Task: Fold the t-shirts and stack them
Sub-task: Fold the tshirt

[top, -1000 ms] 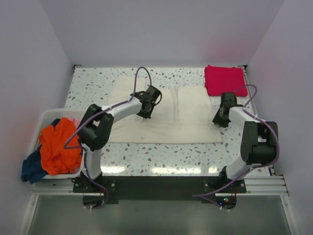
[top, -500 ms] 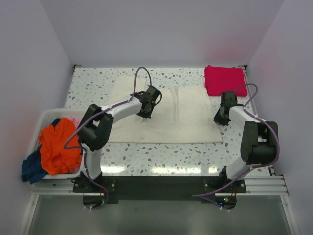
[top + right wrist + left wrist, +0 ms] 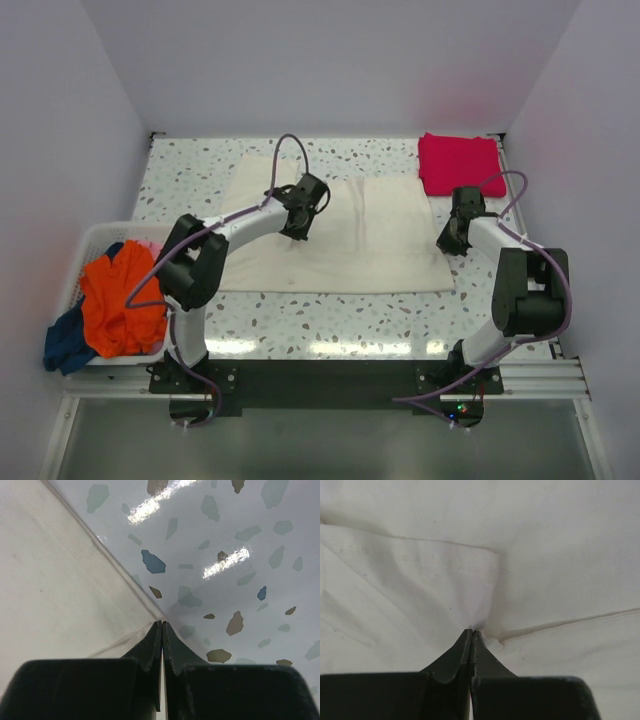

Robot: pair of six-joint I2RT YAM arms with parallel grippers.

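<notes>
Pale walls box in a speckled table [image 3: 190, 180], and spread flat across the middle of it lies the cream shirt [image 3: 350, 250]. Left end effector [image 3: 471, 631] is down on the shirt's far-left part, jaws pressed tight together, and you can see the cloth puckering in towards the tips, so it has a pinch of fabric. Over on the other side, the right end effector [image 3: 162, 624] sits at the shirt's right edge, jaws fully closed. The hem runs straight into the tips there, with bare table just beside them, but I can't tell whether any cloth is actually caught.

Far right corner: the magenta shirt [image 3: 460, 163], folded into a neat square, just beyond the cream one. Down at the near left, the white basket [image 3: 95, 232] holds the orange shirt [image 3: 120, 295] heaped up, a bit of pink shirt [image 3: 152, 246] behind it, and the blue shirt [image 3: 65, 345] spilling over the near rim.
</notes>
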